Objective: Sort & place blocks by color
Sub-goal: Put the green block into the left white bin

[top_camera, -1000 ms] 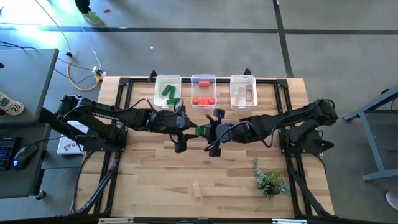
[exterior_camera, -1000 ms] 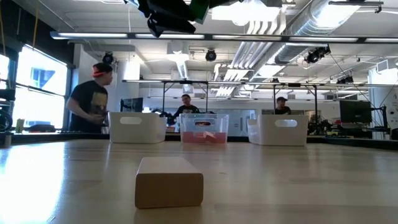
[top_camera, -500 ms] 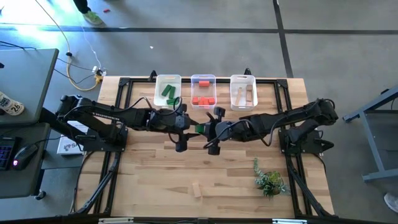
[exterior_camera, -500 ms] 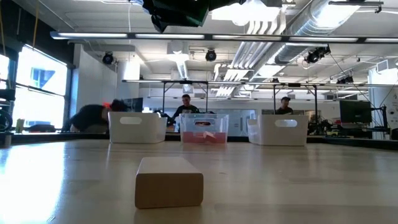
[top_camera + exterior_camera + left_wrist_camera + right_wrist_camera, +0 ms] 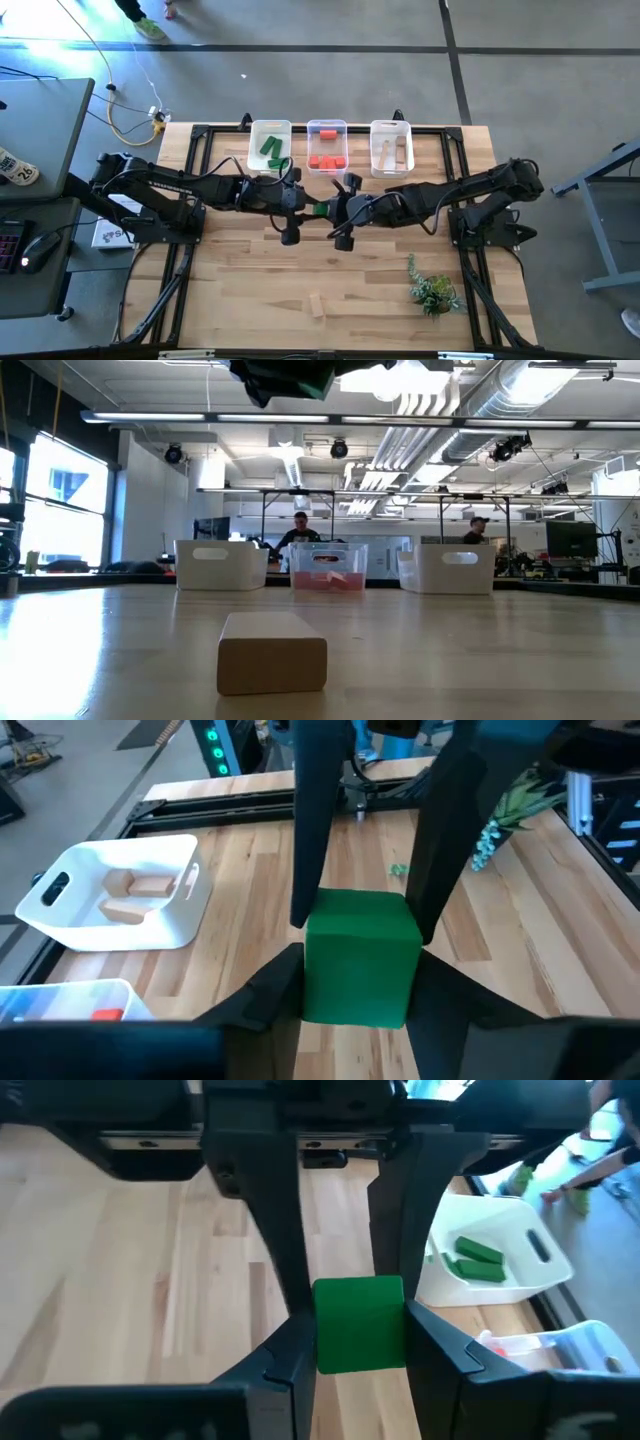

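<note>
Holding one green block (image 5: 360, 955) mid-air between both grippers, I see the left gripper (image 5: 298, 203) and right gripper (image 5: 335, 209) each clamped on it. Three bins (image 5: 270, 131) already hold sorted blocks; one wooden block (image 5: 316, 305) remains near the front edge, open tabletop around it.

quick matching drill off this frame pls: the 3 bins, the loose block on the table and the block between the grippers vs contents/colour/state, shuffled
Things:
1. left bin
2. middle bin
3. right bin
4. loose block
5. green block

States:
A. holds red blocks
B. pale wood, lying on the table near the front edge
C. holds green blocks
D. between the left gripper and right gripper, above the table
E. holds pale wood blocks

Pairs: 1-C, 2-A, 3-E, 4-B, 5-D
</note>
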Available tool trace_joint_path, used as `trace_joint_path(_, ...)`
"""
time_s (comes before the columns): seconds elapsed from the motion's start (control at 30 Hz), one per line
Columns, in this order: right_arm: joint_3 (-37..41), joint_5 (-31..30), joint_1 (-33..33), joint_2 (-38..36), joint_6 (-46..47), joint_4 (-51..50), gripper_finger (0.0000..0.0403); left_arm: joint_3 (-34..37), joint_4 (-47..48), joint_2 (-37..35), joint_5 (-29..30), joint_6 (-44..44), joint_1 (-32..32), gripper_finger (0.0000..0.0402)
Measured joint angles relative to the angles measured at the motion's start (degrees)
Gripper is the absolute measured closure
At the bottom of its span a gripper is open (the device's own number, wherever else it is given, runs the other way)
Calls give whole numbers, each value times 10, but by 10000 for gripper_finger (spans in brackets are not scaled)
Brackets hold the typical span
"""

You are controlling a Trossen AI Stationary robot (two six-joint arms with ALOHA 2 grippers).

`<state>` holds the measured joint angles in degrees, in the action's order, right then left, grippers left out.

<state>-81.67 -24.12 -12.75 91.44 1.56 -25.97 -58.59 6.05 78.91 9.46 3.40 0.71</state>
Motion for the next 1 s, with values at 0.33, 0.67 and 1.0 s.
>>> trace_joint_path(0.33,0,37,1,0,1,-1,285,0,16,0,-2,-4,-1,295)
trace_joint_path(0.67,0,23,0,0,-5,-4,229,0,95,0,47,-19,0,295)
trace_joint_path(1.0,0,43,0,0,0,-12,210,0,216,0,164,-32,53,286)
